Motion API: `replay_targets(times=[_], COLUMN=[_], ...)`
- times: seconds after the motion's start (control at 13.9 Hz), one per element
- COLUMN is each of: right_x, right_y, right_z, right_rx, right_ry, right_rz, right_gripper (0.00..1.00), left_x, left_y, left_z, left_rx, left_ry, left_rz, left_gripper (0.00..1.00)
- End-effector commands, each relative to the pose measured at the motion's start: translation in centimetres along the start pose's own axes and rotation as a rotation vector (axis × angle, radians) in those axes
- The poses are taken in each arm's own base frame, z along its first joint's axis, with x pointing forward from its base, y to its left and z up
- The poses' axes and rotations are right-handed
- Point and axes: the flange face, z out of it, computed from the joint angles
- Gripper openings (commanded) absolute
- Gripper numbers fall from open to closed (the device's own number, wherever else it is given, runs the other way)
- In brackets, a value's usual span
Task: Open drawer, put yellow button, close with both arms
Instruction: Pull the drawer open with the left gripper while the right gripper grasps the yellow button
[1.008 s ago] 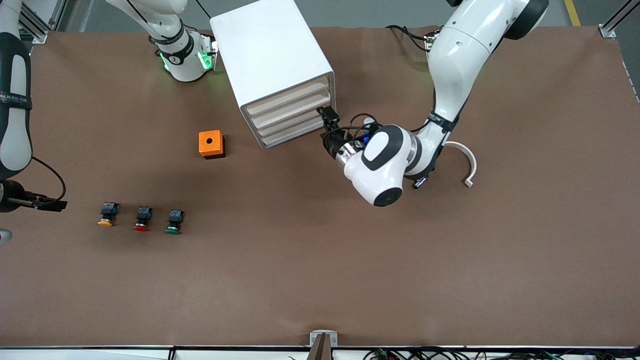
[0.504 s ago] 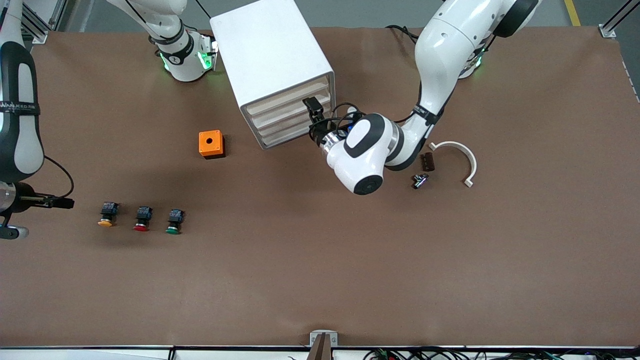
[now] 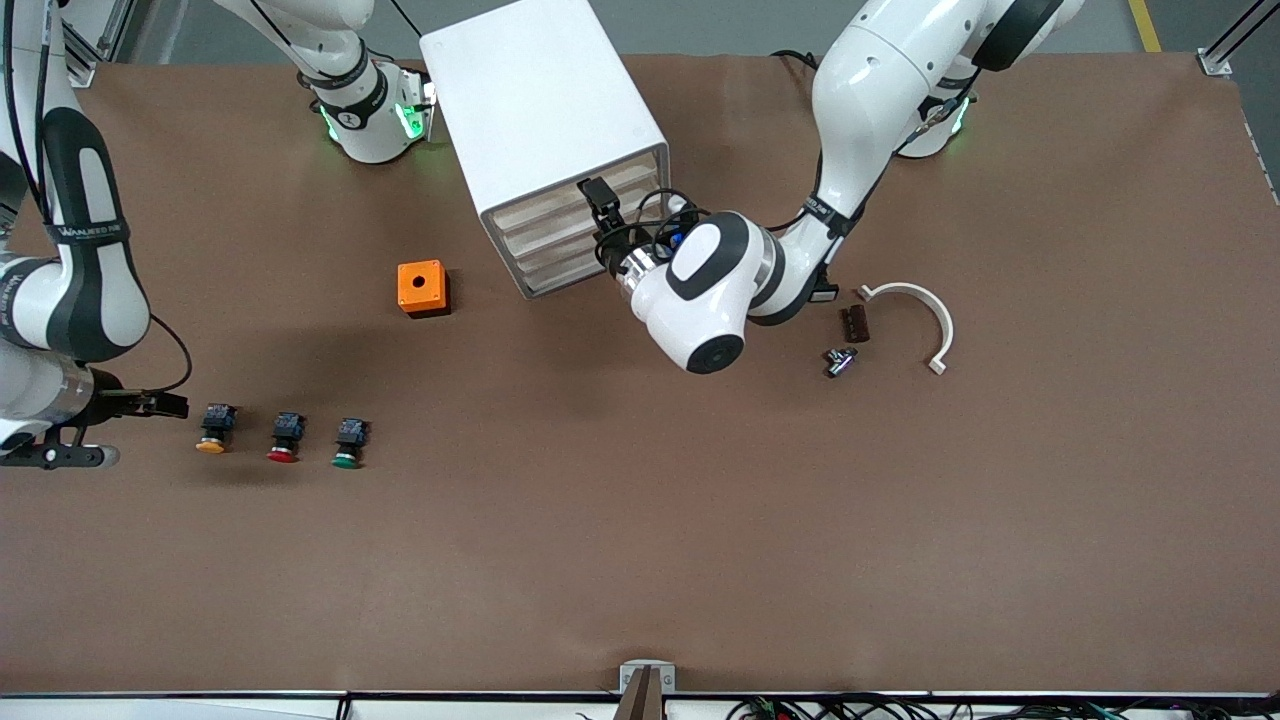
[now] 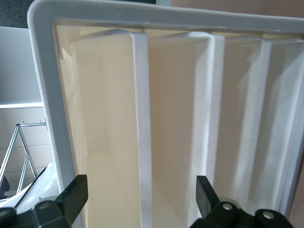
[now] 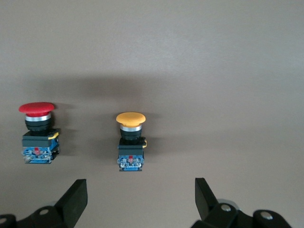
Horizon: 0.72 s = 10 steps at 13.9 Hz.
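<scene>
Front view: the left gripper sits at the cabinet's cream drawer fronts, level with the uppermost drawer, which is shut. The right gripper hangs just beside the yellow button near the table's right-arm edge.

Left wrist view: fingers spread wide before the drawer fronts — nothing gripped.

Right wrist view: jaws parted, empty — the yellow button lies on the table beyond the fingertips, the red button alongside.
</scene>
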Motion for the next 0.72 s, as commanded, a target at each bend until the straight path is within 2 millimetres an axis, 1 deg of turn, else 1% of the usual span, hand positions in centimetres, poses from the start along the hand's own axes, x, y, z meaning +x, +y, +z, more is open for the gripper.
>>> replay_targets(times=[0.0,0.07,0.14,0.22,0.29,0.36,0.43,0.5,0.58,0.65], right_x=[-2.2,-2.5,-2.7,-2.7,-2.7,-2.6,-2.4,-2.2,-2.2,-2.2], right_y=[0.2,0.0,-0.2,-0.3,-0.4,-0.5,-0.5,-0.6,-0.5,-0.6], right_z=[1.6,2.3,3.0,3.3,3.6,3.9,4.2,4.8,5.3,5.9], right_rx=[0.035,0.041,0.058,0.068,0.081,0.092,0.091,0.089,0.09,0.09], right_ry=[0.039,0.053,0.065,0.075,0.077,0.079,0.09,0.096,0.094,0.092], right_rz=[-0.021,-0.016,0.001,0.012,0.025,0.034,0.04,0.041,0.049,0.052], right_gripper=[1.0,1.0,1.0,1.0,1.0,1.0,1.0,1.0,1.0,1.0], left_x=[-0.3,-0.3,-0.4,-0.4,-0.5,-0.4,-0.3,-0.3,-0.4,-0.4], left_y=[-0.3,-0.2,0.1,0.9,0.8,0.9,1.1,2.0,2.3,2.3], left_z=[0.0,0.0,0.5,1.2,1.7,1.7,1.9,2.8,3.3,3.3], left_rx=[0.012,0.009,0.009,0.012,0.014,0.014,0.015,0.02,0.024,0.02], left_ry=[-0.012,-0.011,-0.006,0.001,0.008,0.007,0.012,0.023,0.027,0.024], left_rz=[-0.004,-0.004,-0.009,-0.019,-0.021,-0.026,-0.027,-0.039,-0.041,-0.041], left_gripper=[1.0,1.0,1.0,1.0,0.82,0.69,0.65,0.61,0.61,0.6])
